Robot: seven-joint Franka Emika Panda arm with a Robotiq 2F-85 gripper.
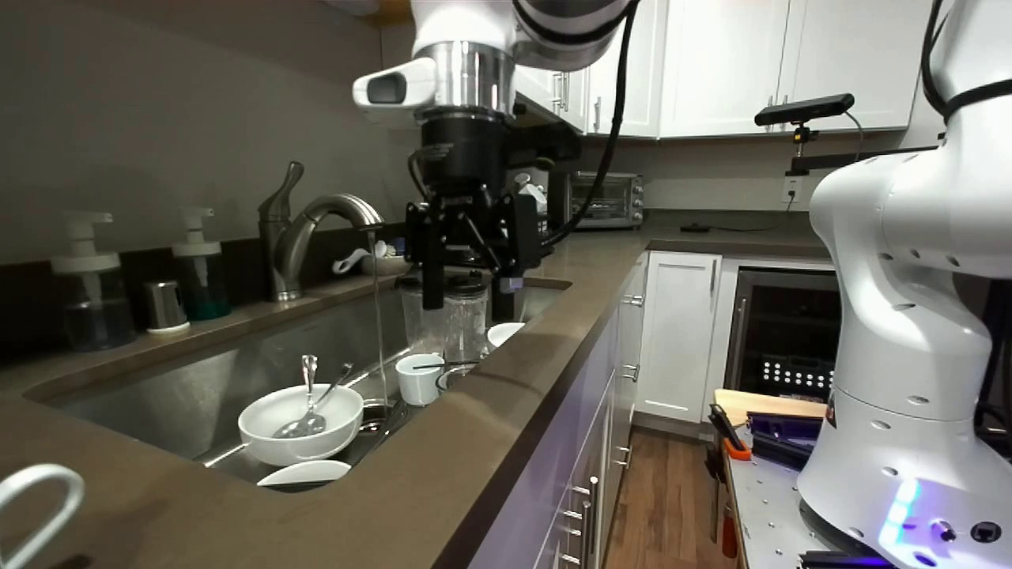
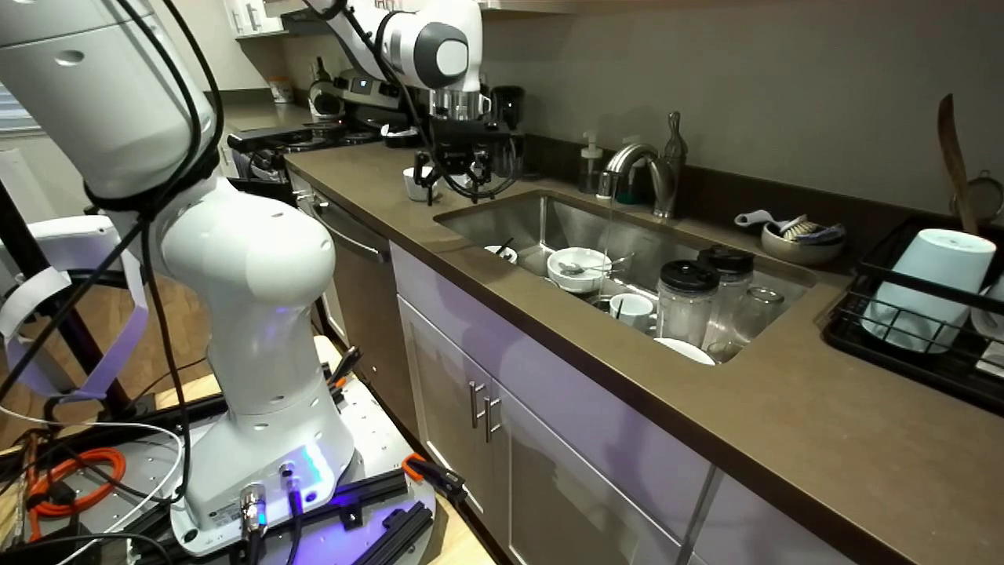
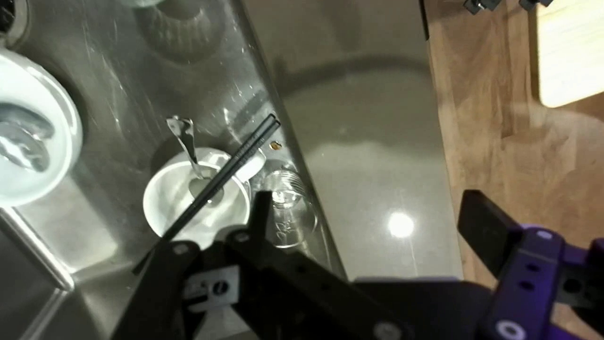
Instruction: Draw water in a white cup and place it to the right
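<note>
A small white cup (image 2: 414,184) stands on the counter left of the sink in an exterior view; a gripper finger covers its right edge. Another white shape (image 2: 463,183) shows behind my gripper there. A white handle (image 1: 49,476) is at an exterior view's lower left; its body is out of frame. My gripper (image 3: 368,203) is wide open and empty, above the counter strip beside the sink (image 1: 469,296); it also shows near the cup (image 2: 452,196). Water (image 1: 377,308) runs from the faucet (image 1: 348,209), also visible (image 2: 625,161), into the sink.
The sink holds a white bowl (image 1: 300,427) with utensils, a white mug (image 1: 419,381), jars with black lids (image 2: 688,294) and a white plate (image 2: 684,351). Another white mug (image 3: 174,198) holds chopsticks and a spoon. A dish rack (image 2: 910,345) stands right. Soap dispensers (image 1: 87,292) line the wall.
</note>
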